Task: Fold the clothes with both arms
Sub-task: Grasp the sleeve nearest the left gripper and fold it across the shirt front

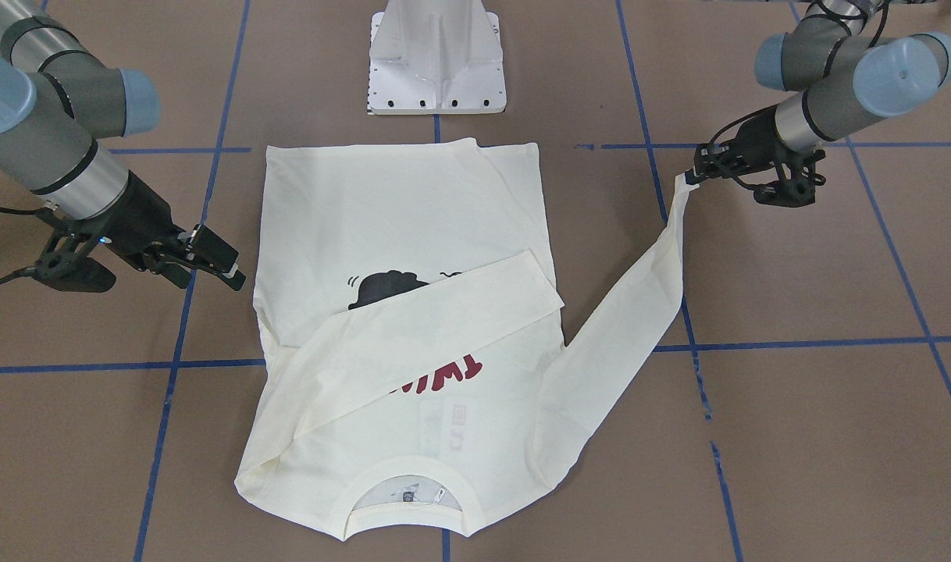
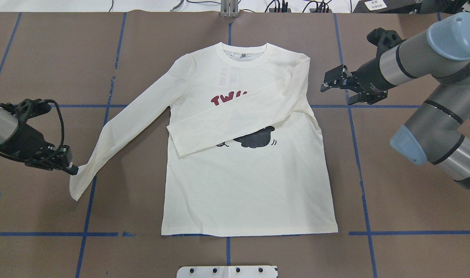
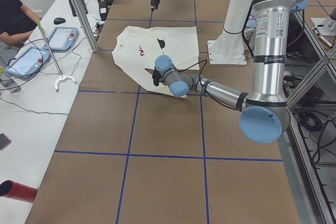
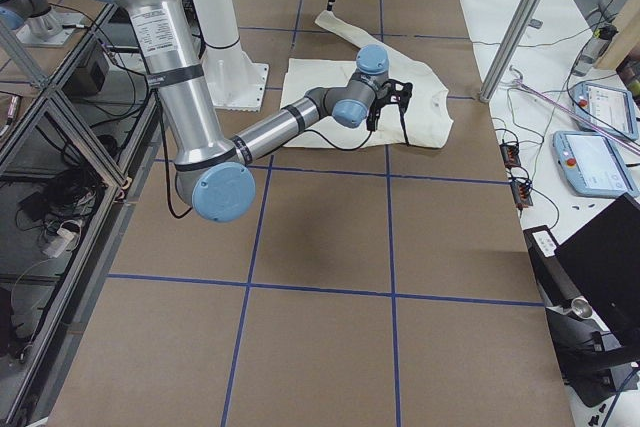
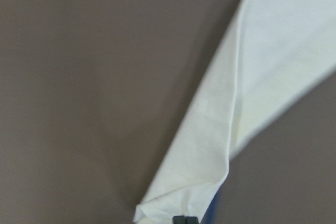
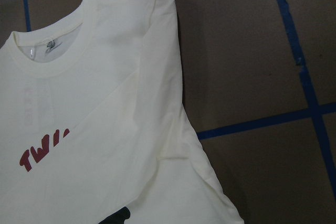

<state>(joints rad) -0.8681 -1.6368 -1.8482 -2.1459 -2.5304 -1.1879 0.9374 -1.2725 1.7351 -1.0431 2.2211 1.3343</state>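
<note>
A robotics lab: a brown table gridded with blue tape, aluminium posts, teach pendants, and an operator alongside.

Bare table flanks the T-shirt on both sides; the white pedestal stands just beyond its hem.

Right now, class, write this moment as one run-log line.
T-shirt: flat, print up | folded sleeve: across chest | left pincer: shut on cuff of outstretched sleeve | right pincer: open, empty, beside shoulder
</note>
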